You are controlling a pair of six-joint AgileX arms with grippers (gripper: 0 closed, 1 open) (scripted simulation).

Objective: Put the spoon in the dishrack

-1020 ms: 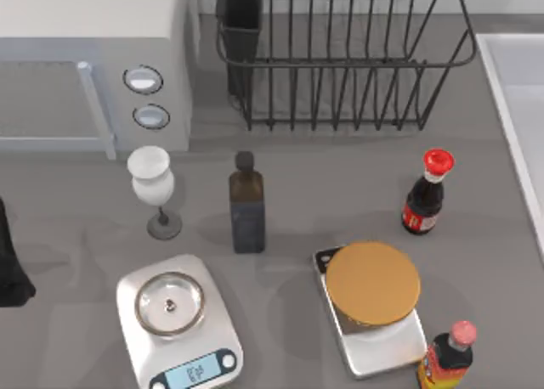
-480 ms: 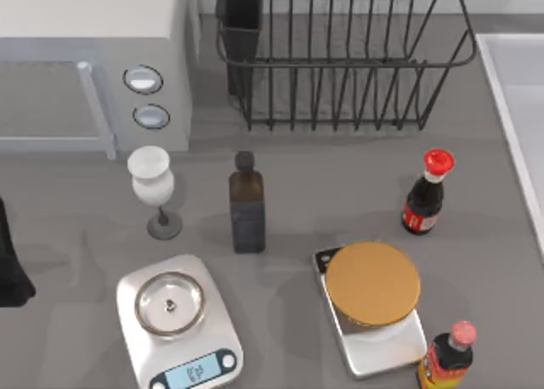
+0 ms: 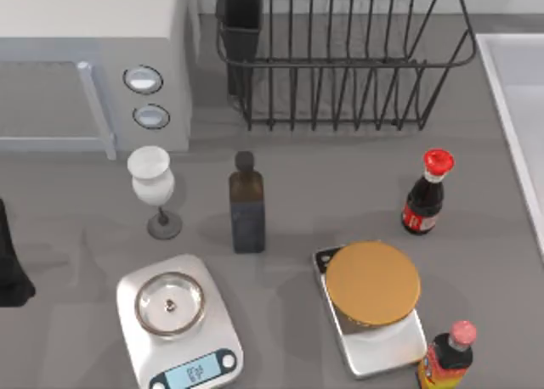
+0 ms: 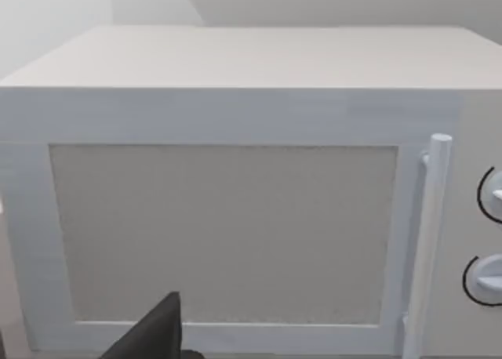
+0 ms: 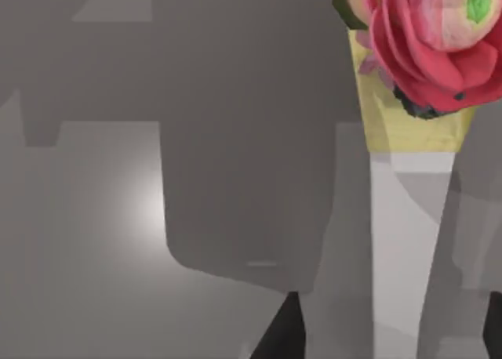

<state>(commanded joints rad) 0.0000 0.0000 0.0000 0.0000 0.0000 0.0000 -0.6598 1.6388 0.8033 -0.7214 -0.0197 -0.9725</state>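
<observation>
Dishrack [image 3: 340, 58] stands behind unreadably labelled bottles; left claw's [image 4: 153, 335] opening cannot be told.

Rack mouth: the dishrack [image 3: 344, 62] stands at the table's far edge, its top open from above, its upright bars fencing the near side.
Left flank: the microwave [image 3: 93, 58] crowds just beside the rack's utensil cup [image 3: 242, 19].
Middle ground: wine glass [image 3: 153, 185] and dark bottle [image 3: 247, 204] stand upright, with bare table [image 3: 340, 177] between bottle and red-capped bottle [image 3: 426, 195].
Near edge: two scales [image 3: 178, 321] [image 3: 374, 308] and another bottle [image 3: 446, 355] fill my near side.
</observation>
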